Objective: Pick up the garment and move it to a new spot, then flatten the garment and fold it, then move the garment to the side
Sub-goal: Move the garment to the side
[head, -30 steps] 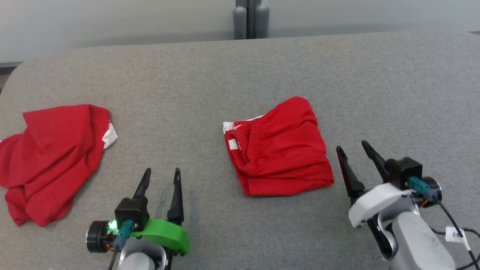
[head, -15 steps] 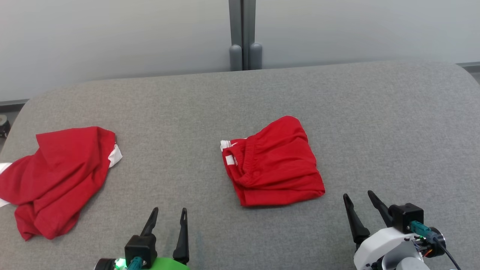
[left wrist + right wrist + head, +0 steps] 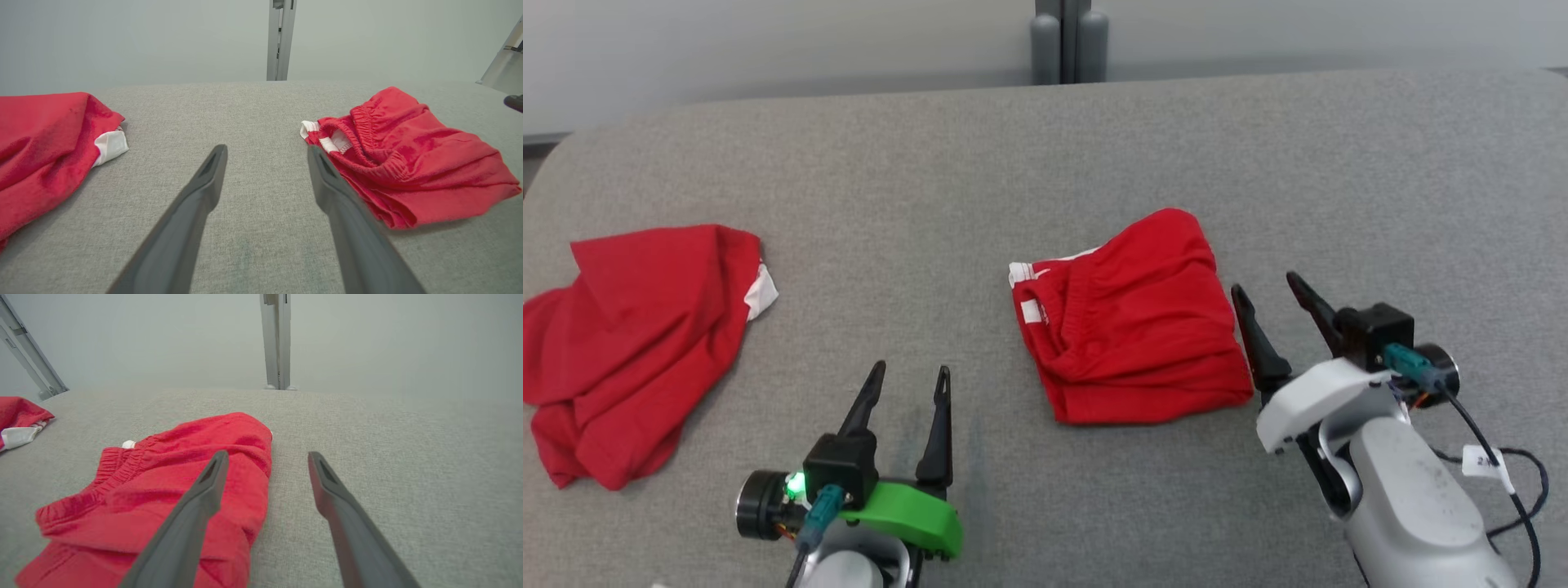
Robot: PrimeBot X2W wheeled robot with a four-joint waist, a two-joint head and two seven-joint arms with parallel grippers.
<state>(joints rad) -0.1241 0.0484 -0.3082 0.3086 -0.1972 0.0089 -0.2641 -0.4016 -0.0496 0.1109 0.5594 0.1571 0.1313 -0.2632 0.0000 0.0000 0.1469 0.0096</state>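
garment (image 3: 1131, 322): red, folded, lying mid grey table (image 3: 1013, 163) | right gripper (image 3: 1265, 284): fingers spread, empty, just beside garment's right edge; possibly touching it, hard to tell | left gripper (image 3: 912, 369): fingers spread, empty, over bare table between garment and second red cloth (image 3: 637, 335) crumpled at left

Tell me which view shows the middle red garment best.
Head view: the whole garment shows from above. Left wrist view: side-on, the left tool overlaps its edge. Right wrist view: cropped behind the right tool.
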